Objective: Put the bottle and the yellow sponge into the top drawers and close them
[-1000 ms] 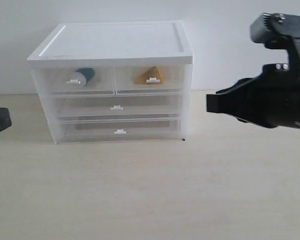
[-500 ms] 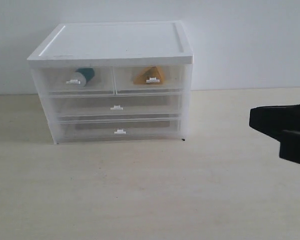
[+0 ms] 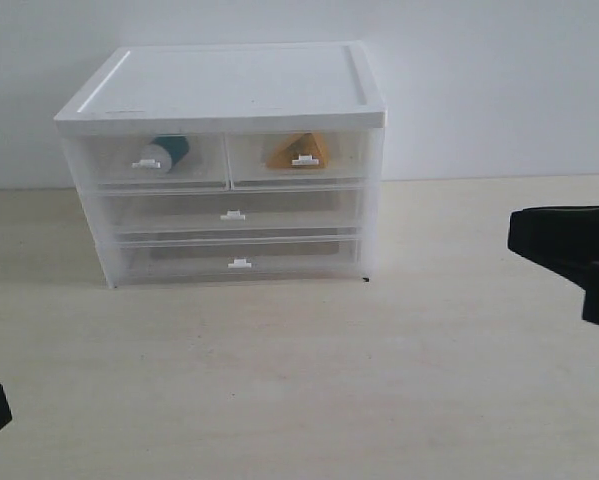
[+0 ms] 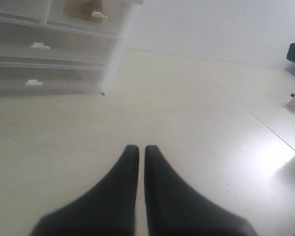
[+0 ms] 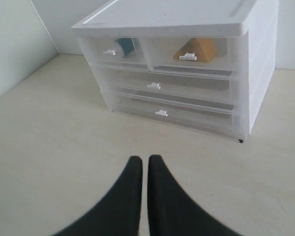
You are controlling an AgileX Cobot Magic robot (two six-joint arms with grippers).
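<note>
White plastic drawer unit [image 3: 229, 100] stands far centre on table [image 3: 279, 400]. We see both top drawers [image 3: 199, 160] flush, closed. Right gripper [image 5: 145, 160] sits at right edge, left gripper [image 4: 141, 150] at near-left corner. Both are clenched on nothing, well apart from unit. Bottle [image 3: 167, 152] lies on side in left drawer, long axis roughly near-far. Yellow sponge [image 3: 297, 150] is in right drawer. We judge task done; right arm nearer.

left tool [image 4: 141, 147]: matte black, tapered | right tool [image 5: 145, 158]: matte black, tapered
</note>
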